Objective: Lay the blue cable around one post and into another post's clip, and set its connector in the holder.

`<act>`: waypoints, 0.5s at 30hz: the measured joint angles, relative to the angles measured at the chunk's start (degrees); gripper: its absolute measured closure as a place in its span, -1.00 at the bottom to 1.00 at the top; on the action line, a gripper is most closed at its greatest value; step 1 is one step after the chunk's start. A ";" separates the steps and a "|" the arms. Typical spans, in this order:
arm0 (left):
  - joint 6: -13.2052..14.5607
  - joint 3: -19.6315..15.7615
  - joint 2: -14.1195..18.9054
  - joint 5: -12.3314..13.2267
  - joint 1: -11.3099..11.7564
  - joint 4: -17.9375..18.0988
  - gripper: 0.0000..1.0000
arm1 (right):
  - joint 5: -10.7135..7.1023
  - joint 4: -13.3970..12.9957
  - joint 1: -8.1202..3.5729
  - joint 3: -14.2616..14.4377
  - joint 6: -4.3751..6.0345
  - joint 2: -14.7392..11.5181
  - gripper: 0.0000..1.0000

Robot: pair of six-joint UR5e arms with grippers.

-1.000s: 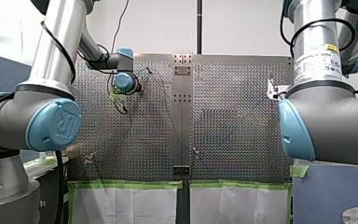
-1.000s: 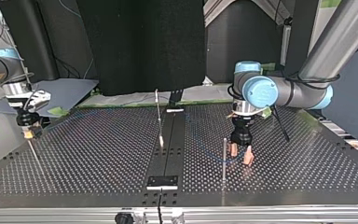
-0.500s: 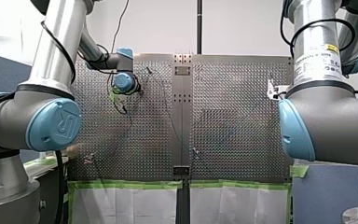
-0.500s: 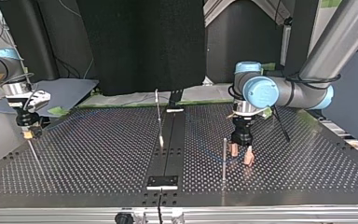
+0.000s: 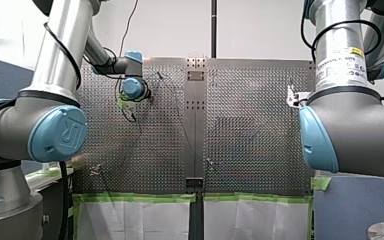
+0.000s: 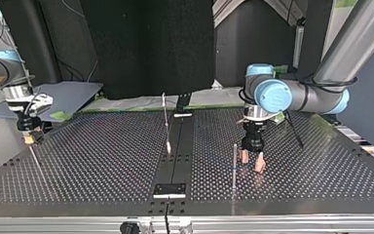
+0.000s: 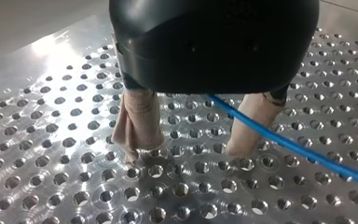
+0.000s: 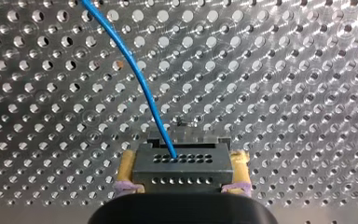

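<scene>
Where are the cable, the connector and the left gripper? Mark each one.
cable [image 8: 142,84], right wrist view, middle of its blue run.
connector [image 8: 182,169], right wrist view, its dark holed face.
left gripper [image 7: 189,149], left wrist view, midway between fingertips.

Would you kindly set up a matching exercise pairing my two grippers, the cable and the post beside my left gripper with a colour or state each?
Things:
1. left gripper
2. right gripper
3. cable
4. post

States:
a. upright
b. shut on the connector
c. open
d. blue

Pairs: 1-c, 2-b, 3-d, 4-a.
</scene>
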 joint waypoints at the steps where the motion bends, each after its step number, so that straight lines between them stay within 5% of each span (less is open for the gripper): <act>1: 0.00 0.00 0.00 0.01 0.00 0.00 -1.00 | 0.21 -0.05 0.06 -0.01 0.04 0.00 1.00; 15: -0.02 0.02 -0.02 0.04 0.05 0.00 -1.00 | 0.49 -1.31 0.23 -0.02 1.20 0.15 1.00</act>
